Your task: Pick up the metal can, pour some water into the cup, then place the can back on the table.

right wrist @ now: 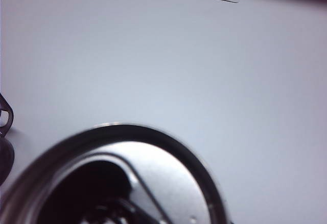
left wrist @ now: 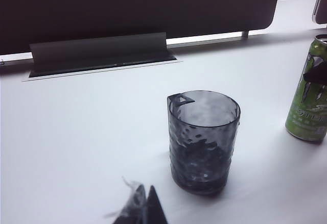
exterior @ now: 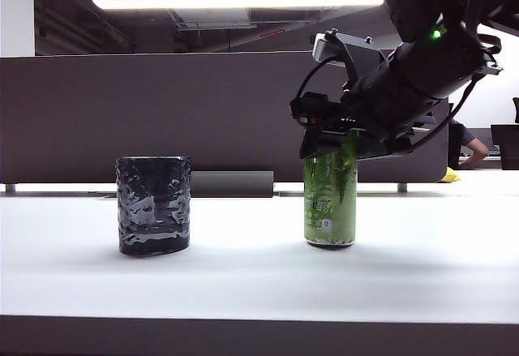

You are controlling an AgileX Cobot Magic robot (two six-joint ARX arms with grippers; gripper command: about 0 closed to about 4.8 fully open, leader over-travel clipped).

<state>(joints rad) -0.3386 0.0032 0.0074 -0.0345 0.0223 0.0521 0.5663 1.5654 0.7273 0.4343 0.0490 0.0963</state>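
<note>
White table [exterior: 243, 283], right end effector [exterior: 331, 147] around metal can [exterior: 330, 210]

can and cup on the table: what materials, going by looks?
Metal can: looks like thin aluminium, printed green, bare silver rim and lid in the right wrist view. Cup: translucent smoky-grey, glossy dimpled walls; glass or hard plastic, cannot tell which. The right end effector sits at the can's top.

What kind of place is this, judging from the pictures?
Probably an open office or lab: a white table with a dark partition panel, fluorescent ceiling lighting, and a seated person behind.
</note>
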